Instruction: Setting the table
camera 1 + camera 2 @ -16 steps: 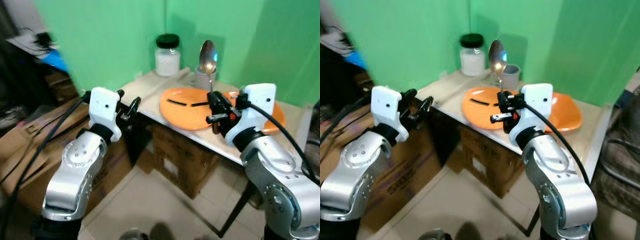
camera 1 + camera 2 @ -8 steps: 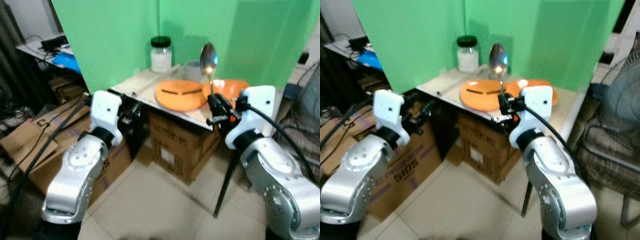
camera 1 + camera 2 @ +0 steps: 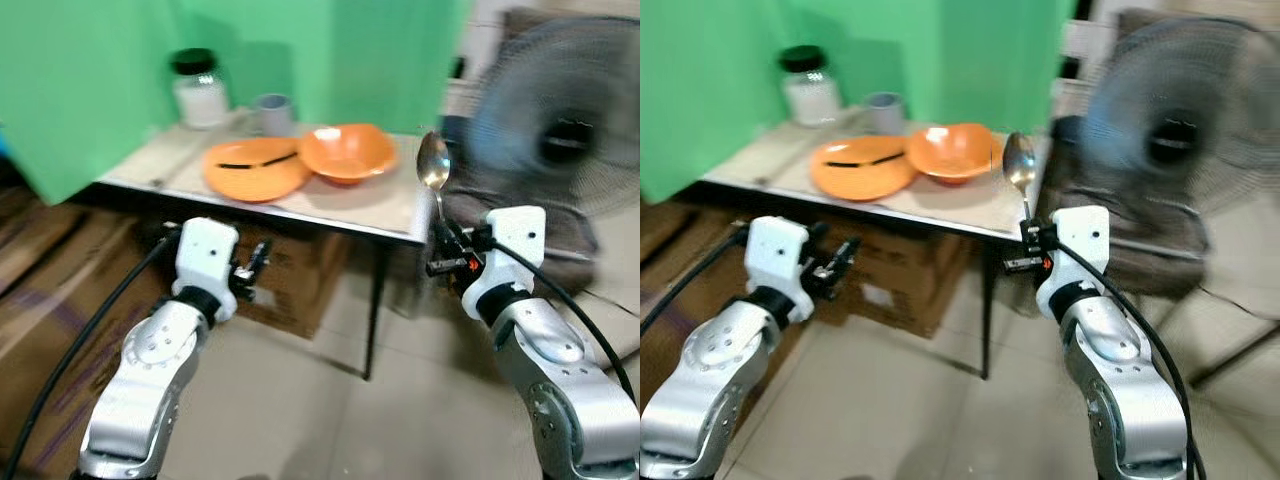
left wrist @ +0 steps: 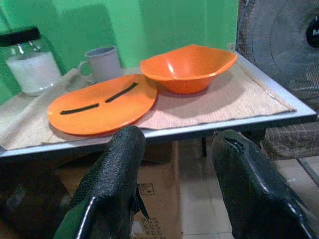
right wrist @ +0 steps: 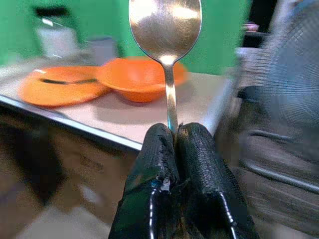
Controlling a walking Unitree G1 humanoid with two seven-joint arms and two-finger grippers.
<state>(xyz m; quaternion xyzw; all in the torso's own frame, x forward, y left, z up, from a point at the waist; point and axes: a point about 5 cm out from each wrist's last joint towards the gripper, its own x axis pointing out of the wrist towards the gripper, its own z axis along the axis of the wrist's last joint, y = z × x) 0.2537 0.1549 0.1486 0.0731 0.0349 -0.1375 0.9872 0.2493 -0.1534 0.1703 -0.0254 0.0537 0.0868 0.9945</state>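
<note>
My right pincer [image 5: 172,149] pinches the spoon [image 5: 166,30] upright; I should lay it flat beside the bowl [image 3: 346,152] on the desk [image 3: 390,205], left pincer [image 4: 179,174] agape.

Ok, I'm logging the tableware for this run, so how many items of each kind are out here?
Plates: 1
Bowls: 1
Mugs: 1
Jars: 1
Spoons: 1, upright in the right tool
Total: 5
</note>
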